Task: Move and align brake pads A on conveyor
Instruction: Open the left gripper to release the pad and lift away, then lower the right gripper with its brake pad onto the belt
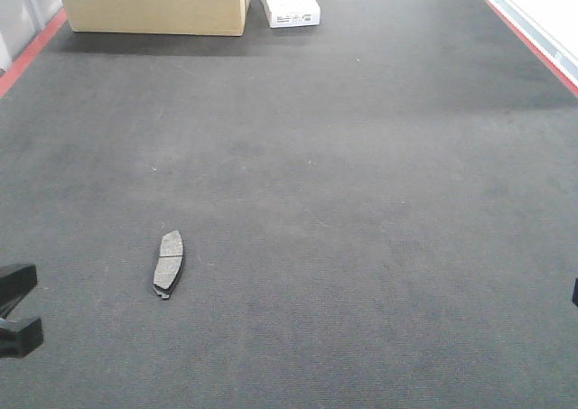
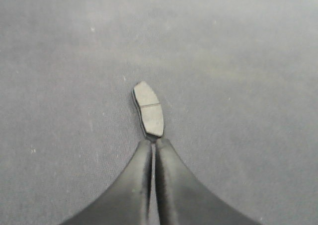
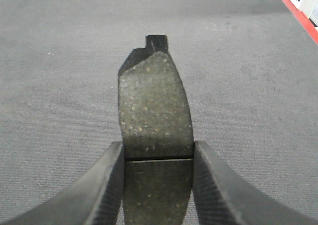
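Between the fingers of the right gripper (image 3: 158, 146), one brake pad (image 3: 155, 101) is clamped by its long edges at about the middle groove. Its front half projects forward and appears clear of the conveyor (image 3: 59, 86).

Risk: contact is limited to two narrow edges. The pad may pivot about them or slip during transfer and land skewed.

Left gripper (image 2: 153, 142): fingers pressed together, holding nothing. A second pad (image 1: 168, 263) lies flat on the belt ahead of it, towards the left side.

Risk: setting the held pad down too close may knock this second pad out of line.

Only two pads are in view.

Containers: a cardboard box (image 1: 153, 3) and a white box (image 1: 287, 1) stand at the belt's far end. Their contents are not visible.
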